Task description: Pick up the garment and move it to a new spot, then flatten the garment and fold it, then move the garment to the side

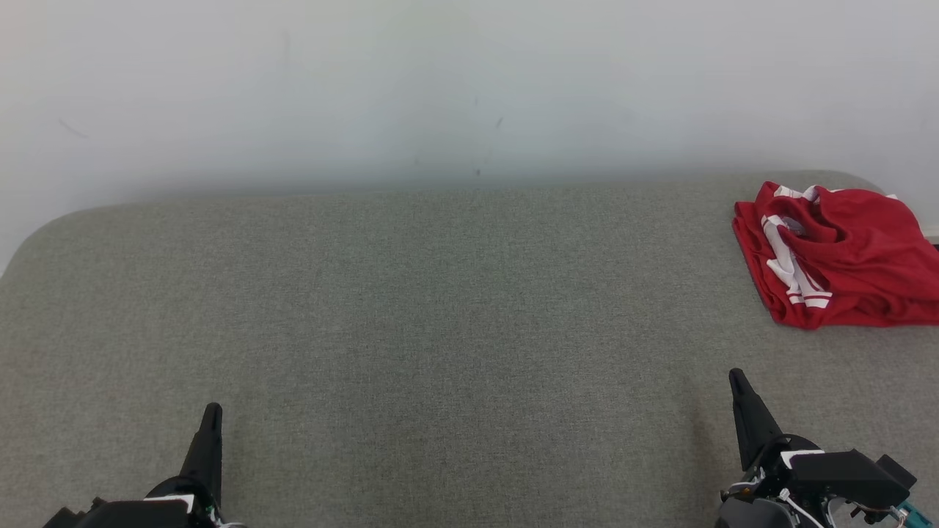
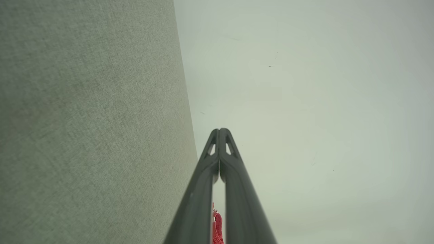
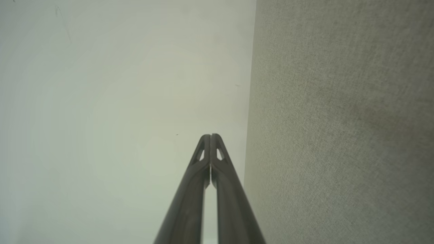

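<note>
Head camera overlooks the grey surface [image 1: 440,330]; wrist cameras skim it, facing the wall [image 1: 469,88].

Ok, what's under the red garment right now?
The grey fabric surface runs beneath the garment on every visible side; anything lying directly under its folds is covered.

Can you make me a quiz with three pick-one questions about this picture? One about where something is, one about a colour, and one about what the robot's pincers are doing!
1. Where on the grey surface does the garment lie?
A. middle
B. near left
C. far right

2. What colour are its stripes?
A. blue
B. white
C. yellow

3. How are the left pincer and right pincer?
A. both shut
B. both wide open
C. both gripping the garment

Answers: C, it sits by the right edge; B, white bands cross the red cloth; A, each pincer's fingertips meet and the garment lies apart from them.
</note>
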{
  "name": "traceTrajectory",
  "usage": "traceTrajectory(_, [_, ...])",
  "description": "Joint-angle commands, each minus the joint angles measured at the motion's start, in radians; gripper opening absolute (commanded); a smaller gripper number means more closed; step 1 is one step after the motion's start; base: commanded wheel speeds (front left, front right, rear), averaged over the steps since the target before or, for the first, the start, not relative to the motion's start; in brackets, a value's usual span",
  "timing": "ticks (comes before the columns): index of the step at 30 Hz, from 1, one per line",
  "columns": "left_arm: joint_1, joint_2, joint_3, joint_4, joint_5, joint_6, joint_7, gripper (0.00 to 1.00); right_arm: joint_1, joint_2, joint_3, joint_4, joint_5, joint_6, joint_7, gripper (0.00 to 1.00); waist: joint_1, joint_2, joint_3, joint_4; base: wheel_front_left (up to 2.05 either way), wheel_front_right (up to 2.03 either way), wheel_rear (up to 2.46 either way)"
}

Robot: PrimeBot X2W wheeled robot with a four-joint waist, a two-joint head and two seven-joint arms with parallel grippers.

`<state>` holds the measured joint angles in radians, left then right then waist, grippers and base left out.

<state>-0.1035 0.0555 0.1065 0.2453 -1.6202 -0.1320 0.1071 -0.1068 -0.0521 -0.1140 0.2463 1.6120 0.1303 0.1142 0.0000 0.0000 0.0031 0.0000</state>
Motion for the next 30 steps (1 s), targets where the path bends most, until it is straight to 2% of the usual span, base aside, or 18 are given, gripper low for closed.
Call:
traceTrajectory(1, [-0.010, -0.002, 0.003, 0.002, 0.002, -0.002, 0.004, 0.00, -0.006, 0.004, -0.001, 0.000, 0.002, 0.001, 0.001, 0.00, 0.0000, 0.0000, 0.000, 0.000, 0.00, 0.00, 0.00])
traceTrajectory(30, [-0.011, -0.005, 0.006, 0.002, 0.006, -0.002, 0.007, 0.00, -0.006, 0.004, -0.001, 0.000, 0.002, 0.001, 0.001, 0.00, 0.0000, 0.0000, 0.000, 0.000, 0.00, 0.00, 0.00])
